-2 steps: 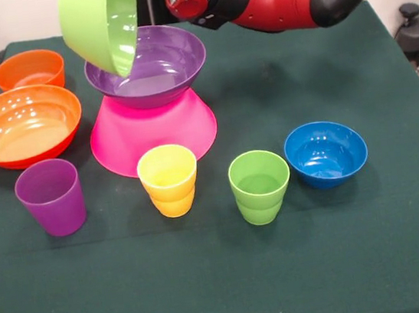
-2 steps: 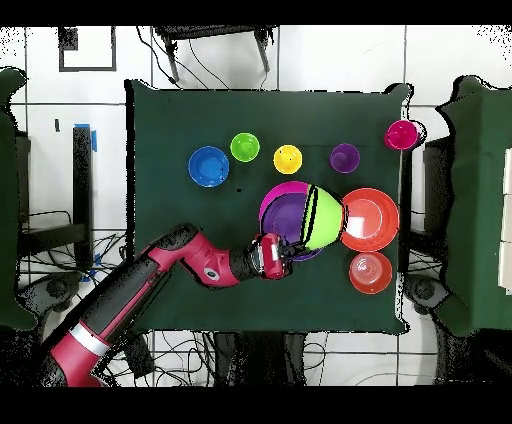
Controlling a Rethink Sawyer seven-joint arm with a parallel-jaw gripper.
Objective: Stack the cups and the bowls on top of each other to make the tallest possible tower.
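The gripper (image 2: 297, 243), apparently clamped on the tilted lime green bowl (image 1: 102, 24), holds it over the purple bowl (image 1: 153, 70) seated on the inverted pink bowl (image 1: 152, 129), so the tower is barely begun, with orange bowls, blue bowl and cups unstacked.

Lime green bowl (image 1: 100, 26) hangs tilted on its side, above the upright purple bowl (image 1: 153, 67), which sits on the inverted pink bowl (image 1: 152, 129). Two orange bowls (image 1: 23, 125) rest beside; purple (image 1: 51, 197), yellow (image 1: 169, 180), green cups (image 1: 260, 186) and blue bowl (image 1: 326, 153) line the front.
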